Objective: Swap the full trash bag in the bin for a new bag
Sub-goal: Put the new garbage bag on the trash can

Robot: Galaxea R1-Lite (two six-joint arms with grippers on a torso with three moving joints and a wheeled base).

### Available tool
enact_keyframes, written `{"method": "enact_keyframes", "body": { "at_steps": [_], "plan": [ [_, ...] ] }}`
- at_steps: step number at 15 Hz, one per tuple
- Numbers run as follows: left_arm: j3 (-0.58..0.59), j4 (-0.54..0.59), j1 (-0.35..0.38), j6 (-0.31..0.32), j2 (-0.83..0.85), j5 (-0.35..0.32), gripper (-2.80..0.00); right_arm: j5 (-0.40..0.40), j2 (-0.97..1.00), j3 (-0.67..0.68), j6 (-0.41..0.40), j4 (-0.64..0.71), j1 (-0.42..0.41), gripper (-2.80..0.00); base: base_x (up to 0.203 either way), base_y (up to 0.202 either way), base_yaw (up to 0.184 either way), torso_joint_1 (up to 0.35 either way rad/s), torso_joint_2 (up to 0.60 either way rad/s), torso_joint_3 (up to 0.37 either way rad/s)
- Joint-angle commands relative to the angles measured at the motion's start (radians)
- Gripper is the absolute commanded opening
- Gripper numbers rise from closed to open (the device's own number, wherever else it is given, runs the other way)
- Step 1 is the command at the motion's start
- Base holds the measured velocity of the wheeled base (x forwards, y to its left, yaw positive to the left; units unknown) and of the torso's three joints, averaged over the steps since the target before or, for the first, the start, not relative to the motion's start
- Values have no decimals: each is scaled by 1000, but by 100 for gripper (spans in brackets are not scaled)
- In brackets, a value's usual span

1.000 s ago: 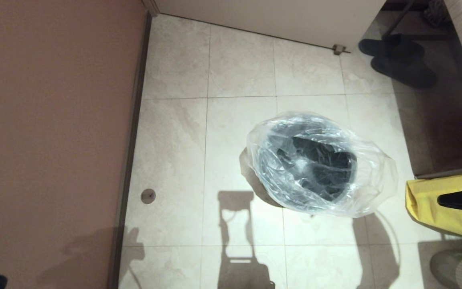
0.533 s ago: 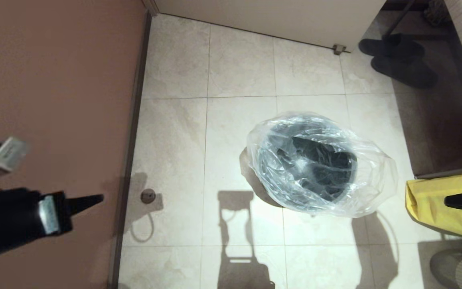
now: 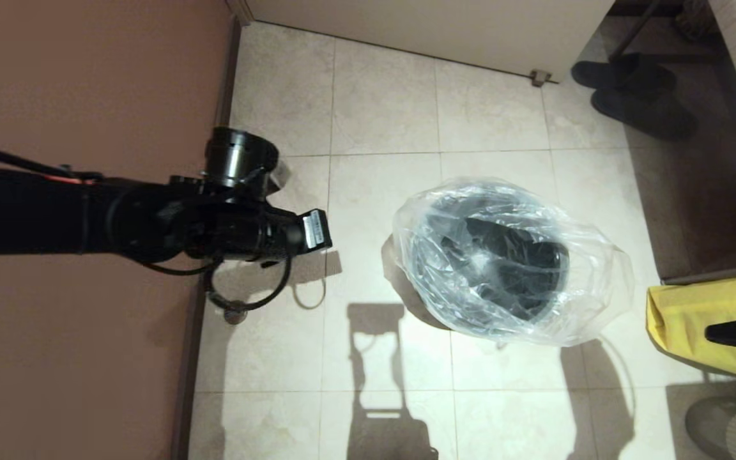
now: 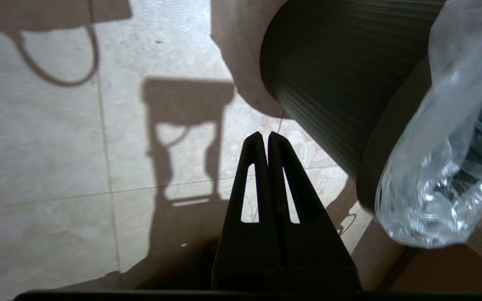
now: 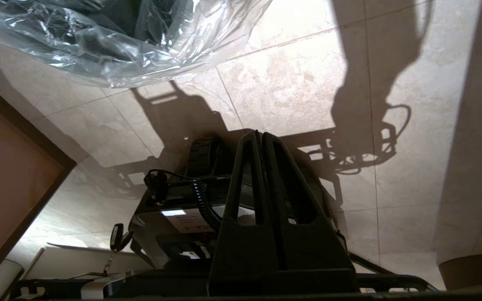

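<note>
The bin [image 3: 537, 300] stands on the tiled floor right of centre, its dark ribbed outer wall [image 4: 329, 83] close in the left wrist view. The new bag [image 3: 598, 281], clear and crinkly, is draped loosely over the bin's mouth and spills past its right side; it also shows as new bag [image 4: 446, 146] and new bag [image 5: 119, 42]. My left arm [image 3: 246, 223] reaches in from the left, and its left gripper [image 4: 265, 136] hangs shut and empty above the floor beside the bin. The right gripper [image 3: 713, 332] is shut at the right edge, over an opaque yellow bag [image 3: 681, 319]. I cannot tell if that is the full trash bag.
A brown wall [image 3: 87, 115] runs along the left, with a floor drain [image 3: 235, 314] at its foot. Dark slippers [image 3: 636, 96] lie at the back right, near a door stop [image 3: 539, 78]. My own wheeled base [image 5: 174, 200] sits below the right gripper.
The left arm has swung down and in from the lower left corner and now reaches across to just left of the bin. Bin, clear bag and right gripper have stayed put.
</note>
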Motion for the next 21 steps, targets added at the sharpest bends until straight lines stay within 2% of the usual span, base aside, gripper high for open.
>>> {"method": "enact_keyframes", "body": {
  "at_steps": [1,2,7,10,15,18,21],
  "plan": [
    [-102,27,-33,-24,133,11,-280,0,34,10,2,-1,-13,-280,0,0,0,0,0,0],
    [-125,45,-42,-50,139,19,-280,1,45,10,1,-3,-15,-280,0,0,0,0,0,0],
    [-147,47,-61,-81,127,13,-280,-32,142,18,-1,-44,-13,-280,0,0,0,0,0,0],
    [-149,99,-110,-92,17,13,-280,-34,199,20,-1,-74,-14,-280,0,0,0,0,0,0],
    [-345,185,-191,-109,63,15,-280,-31,273,39,-1,-148,-9,-280,0,0,0,0,0,0],
    [-491,234,-241,-112,186,43,-280,-35,304,27,-1,-151,-4,-280,0,0,0,0,0,0],
    [-556,293,-262,-111,280,75,-280,-36,306,23,0,-150,0,-280,0,0,0,0,0,0]
  ]
}}
